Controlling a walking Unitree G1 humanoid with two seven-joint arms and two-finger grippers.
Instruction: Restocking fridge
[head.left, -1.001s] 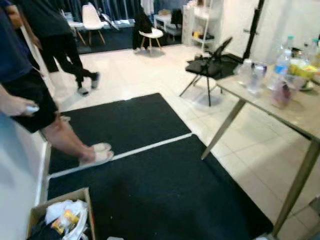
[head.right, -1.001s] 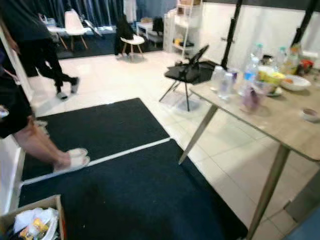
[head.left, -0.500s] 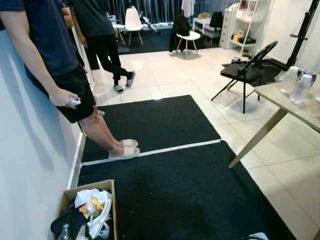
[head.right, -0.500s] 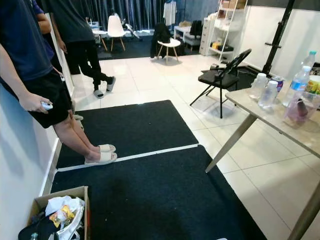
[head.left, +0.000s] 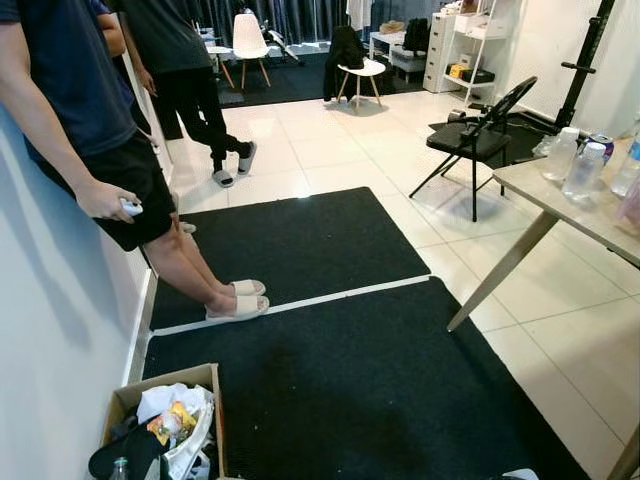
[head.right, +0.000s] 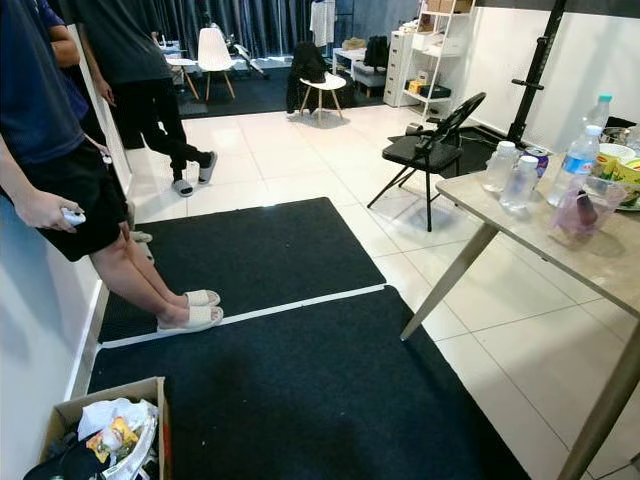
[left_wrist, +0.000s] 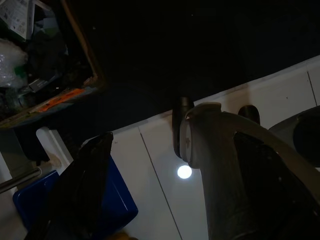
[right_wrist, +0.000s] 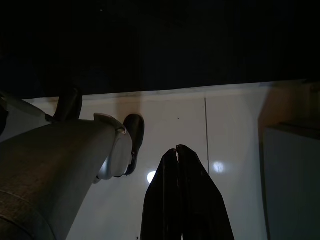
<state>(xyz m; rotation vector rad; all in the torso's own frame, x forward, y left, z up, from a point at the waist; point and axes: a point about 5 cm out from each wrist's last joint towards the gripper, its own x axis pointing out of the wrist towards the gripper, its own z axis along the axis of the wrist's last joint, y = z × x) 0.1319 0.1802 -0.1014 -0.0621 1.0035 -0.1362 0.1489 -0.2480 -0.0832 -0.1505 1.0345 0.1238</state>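
Right now the robot stands on the pale floor at the edge of the black mat (head.left: 340, 380) with both arms hanging idle, so the step in hand looks like walking to fetch stock. The right pincer (right_wrist: 179, 150) hangs over the pale floor with its fingers pressed together; the left pincer (left_wrist: 92, 165) is too dark to judge, I cannot tell. The bottles (head.right: 510, 175) stand upright, long axis vertical and caps up, near the corner of the tabletop (head.right: 560, 240). To do this well, turn right, steer wide of the person (head.left: 90, 150) leaning on the wall and the cardboard box (head.left: 165, 425), and stop square to the tabletop edge
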